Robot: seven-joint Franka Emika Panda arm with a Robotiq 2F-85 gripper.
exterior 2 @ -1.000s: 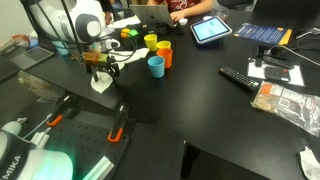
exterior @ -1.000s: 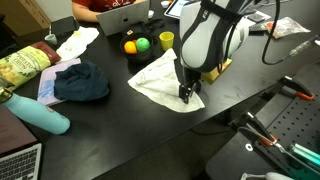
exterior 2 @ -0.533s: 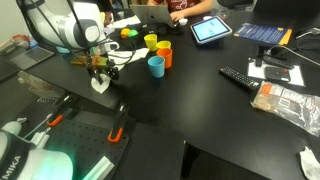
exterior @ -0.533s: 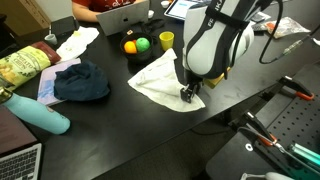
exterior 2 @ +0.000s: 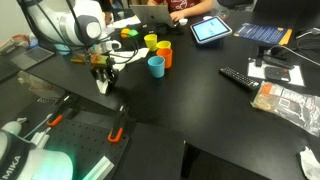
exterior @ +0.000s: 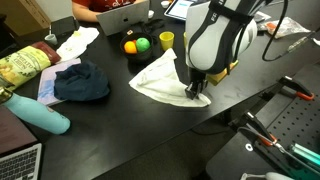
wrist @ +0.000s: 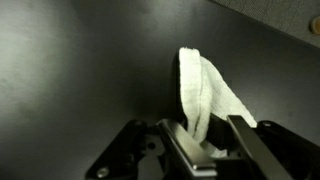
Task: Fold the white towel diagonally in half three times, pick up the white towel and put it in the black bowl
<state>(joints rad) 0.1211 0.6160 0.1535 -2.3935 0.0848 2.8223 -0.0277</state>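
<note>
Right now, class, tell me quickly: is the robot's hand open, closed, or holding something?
The hand is closed, pinching the white towel between its fingers.

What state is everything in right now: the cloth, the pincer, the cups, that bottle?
white towel: spread on the table, one corner pulled up.
pincer: shut on that corner.
teal bottle: lying on its side.
yellow cup: upright.
orange cup: upright.
blue cup: upright.
tablet: screen lit.
</note>
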